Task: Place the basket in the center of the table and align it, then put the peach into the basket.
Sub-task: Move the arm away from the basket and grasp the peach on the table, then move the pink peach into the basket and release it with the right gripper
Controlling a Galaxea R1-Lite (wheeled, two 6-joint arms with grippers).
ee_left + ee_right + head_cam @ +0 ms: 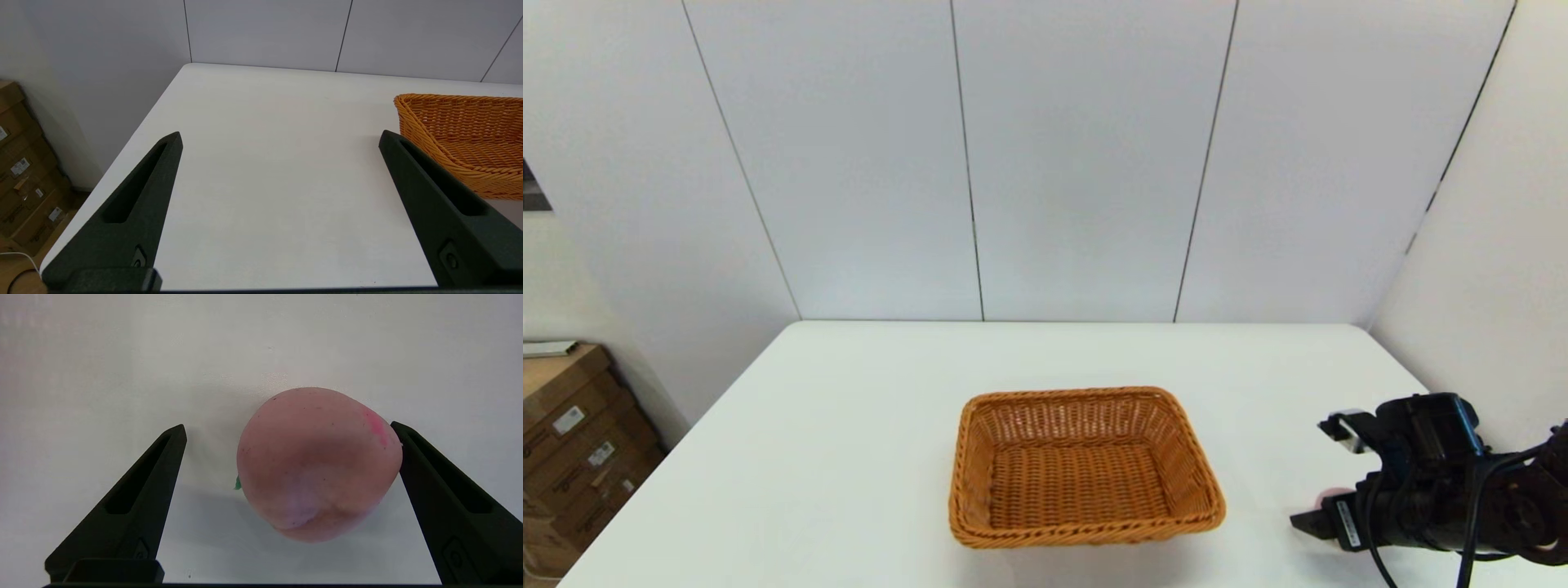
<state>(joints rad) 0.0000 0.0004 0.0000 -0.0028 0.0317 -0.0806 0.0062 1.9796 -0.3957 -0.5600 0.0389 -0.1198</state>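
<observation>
Right gripper (286,428) jaws spread around peach (318,463), off-centre; closing may roll it across bench (81,375). Left jaws spread, idle.

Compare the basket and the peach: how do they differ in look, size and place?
The basket is orange-brown, woven and rectangular; the peach is pink, smooth and round. The basket is far larger. The basket stands unattended mid-table; the peach lies between the open right gripper's fingers. Both rest on the white table.

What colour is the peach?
Pink, with a tiny green mark; the peach shows best in the right wrist view.
</observation>
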